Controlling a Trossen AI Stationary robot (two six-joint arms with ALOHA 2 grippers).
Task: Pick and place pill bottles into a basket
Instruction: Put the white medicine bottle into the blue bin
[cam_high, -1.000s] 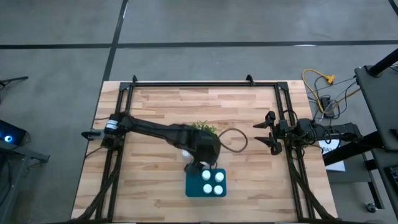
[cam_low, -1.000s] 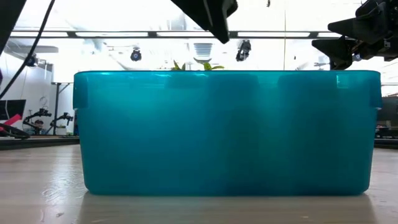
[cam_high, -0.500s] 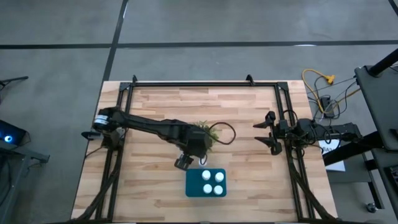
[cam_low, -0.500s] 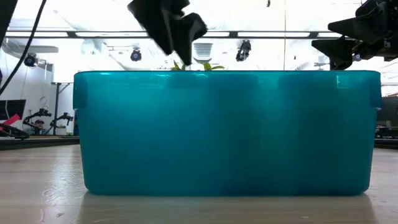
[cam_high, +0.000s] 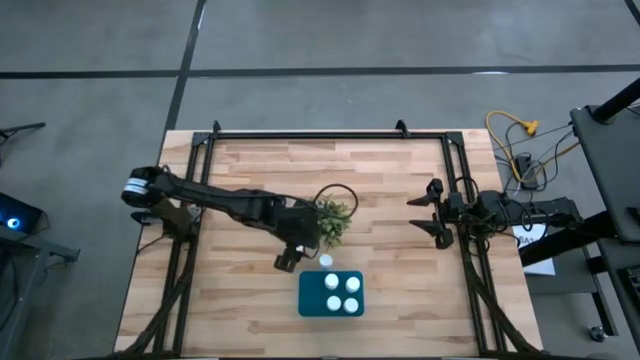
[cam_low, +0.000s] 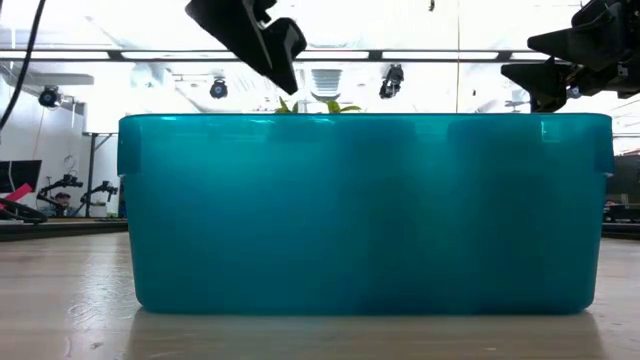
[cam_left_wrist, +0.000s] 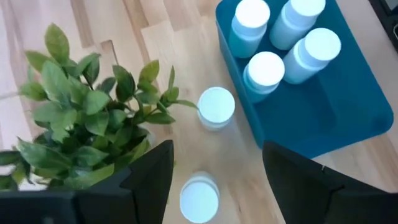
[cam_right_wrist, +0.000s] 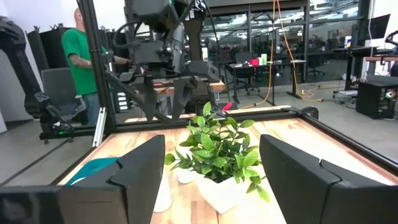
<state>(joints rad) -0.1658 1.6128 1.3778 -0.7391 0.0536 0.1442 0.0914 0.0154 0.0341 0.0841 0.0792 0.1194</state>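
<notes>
White-capped and upright, two pill bottles (cam_left_wrist: 216, 106) stand on the table between the plant (cam_high: 331, 219) and the basket (cam_high: 331, 313), right under the left gripper (cam_left_wrist: 214, 168), empty and spread, far nearer than the parked right gripper (cam_high: 420, 216), also spread.

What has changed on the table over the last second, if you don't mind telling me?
The left gripper has pulled back from above the basket toward the plant, open and empty, now near two bottles on the table. The four bottles in the basket, the plant, and the right gripper at the right edge stayed put.
</notes>
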